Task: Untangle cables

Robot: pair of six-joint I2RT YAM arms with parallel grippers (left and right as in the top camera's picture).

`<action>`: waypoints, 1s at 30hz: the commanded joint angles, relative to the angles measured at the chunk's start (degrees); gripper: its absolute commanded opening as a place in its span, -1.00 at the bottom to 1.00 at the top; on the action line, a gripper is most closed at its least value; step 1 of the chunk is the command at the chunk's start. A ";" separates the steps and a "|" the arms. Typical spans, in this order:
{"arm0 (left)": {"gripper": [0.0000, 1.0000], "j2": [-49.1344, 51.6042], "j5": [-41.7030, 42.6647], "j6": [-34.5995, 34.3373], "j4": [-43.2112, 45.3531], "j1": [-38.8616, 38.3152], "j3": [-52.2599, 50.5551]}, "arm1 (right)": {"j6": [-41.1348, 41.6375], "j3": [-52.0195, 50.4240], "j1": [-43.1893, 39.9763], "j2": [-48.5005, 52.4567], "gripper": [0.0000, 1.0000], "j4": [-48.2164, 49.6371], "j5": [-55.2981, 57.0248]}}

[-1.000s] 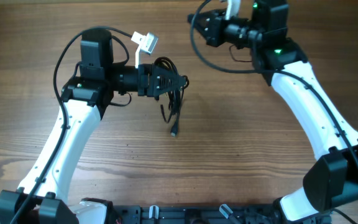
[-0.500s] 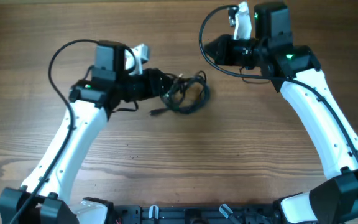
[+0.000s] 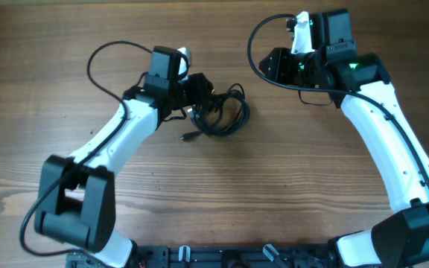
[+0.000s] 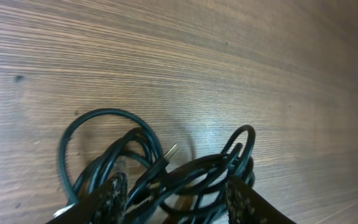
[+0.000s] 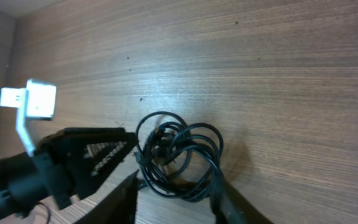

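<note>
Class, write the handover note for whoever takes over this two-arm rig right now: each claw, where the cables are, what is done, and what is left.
Left claw: open, with a finger on either side of the cables; not clamped on them.
Right claw: open and empty, apart from the bundle on its left side.
Cables: one coiled black tangle lying on the wooden table, with a plug end poking out beside it.
Done: no cord is separated yet.
Left: probably grip a loop or plug with each claw and draw the cords apart.
</note>
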 commanded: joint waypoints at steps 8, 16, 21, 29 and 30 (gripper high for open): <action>0.03 4.02 -9.44 5.46 -3.45 -7.37 0.15 | -0.35 0.31 0.02 -0.52 -0.03 -0.35 1.79; -0.01 4.42 -9.25 6.86 -2.60 -7.91 0.15 | -0.35 0.26 0.02 -0.52 -0.03 -0.79 1.79; -0.04 4.42 -8.98 6.86 -0.17 -10.23 0.15 | -0.35 0.26 0.02 -0.52 -0.03 -0.68 1.81; -0.05 5.31 -13.92 6.86 2.99 -10.84 0.15 | -0.35 0.26 0.02 -0.52 -0.03 -0.76 1.79; -0.05 5.79 -14.53 6.86 3.91 -10.84 0.15 | -0.37 0.26 0.02 -0.52 -0.03 -0.76 1.79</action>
